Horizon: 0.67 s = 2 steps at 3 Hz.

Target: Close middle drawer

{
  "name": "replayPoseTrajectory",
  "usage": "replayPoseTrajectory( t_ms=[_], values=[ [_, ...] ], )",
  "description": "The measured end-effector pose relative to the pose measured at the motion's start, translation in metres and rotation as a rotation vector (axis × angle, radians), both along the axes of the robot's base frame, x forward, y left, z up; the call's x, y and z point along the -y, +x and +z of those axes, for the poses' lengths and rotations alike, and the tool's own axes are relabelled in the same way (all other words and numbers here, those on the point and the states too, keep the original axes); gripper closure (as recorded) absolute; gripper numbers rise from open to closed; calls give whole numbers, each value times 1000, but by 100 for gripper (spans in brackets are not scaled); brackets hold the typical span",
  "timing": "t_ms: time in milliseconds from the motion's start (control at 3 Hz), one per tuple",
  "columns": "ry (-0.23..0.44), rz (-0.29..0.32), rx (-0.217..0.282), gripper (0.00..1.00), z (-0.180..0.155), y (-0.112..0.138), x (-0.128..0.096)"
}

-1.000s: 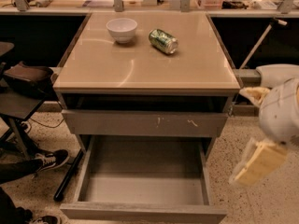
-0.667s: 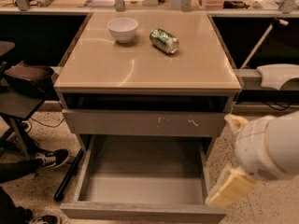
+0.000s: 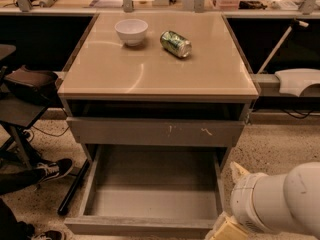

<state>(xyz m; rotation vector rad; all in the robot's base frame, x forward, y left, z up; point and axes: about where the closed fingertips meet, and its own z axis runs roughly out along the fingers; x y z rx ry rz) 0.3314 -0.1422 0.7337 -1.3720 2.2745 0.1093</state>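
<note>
The middle drawer [image 3: 142, 225] is pulled far out of the cabinet, a wide grey shallow tray with a plain front, and it is empty inside. Above it is the grey drawer front with pale scratch marks [image 3: 155, 132], slightly out from the cabinet. My gripper [image 3: 227, 230] is at the bottom right of the camera view, by the right front corner of the open middle drawer. It is partly cut off by the frame's lower edge. The white arm [image 3: 280, 201] behind it fills the lower right corner.
A white bowl [image 3: 131, 31] and a green can [image 3: 176, 43] lying on its side sit on the beige cabinet top [image 3: 155, 74]. A dark chair [image 3: 22, 96] and a person's shoe [image 3: 52, 169] are at the left. A white object [image 3: 297, 80] is at the right.
My arm and gripper have moved down and to the left, from beside the cabinet's right side to the right front corner of the open middle drawer. The drawer has not moved.
</note>
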Motion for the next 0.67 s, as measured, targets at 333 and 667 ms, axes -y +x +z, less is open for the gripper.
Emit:
replayPoseTrajectory(
  t_ms=[333,667],
  values=[
    [24,-8,16,0,-15,-12,-1],
    [123,-57,-4,0,-84,-56,-12]
  ],
)
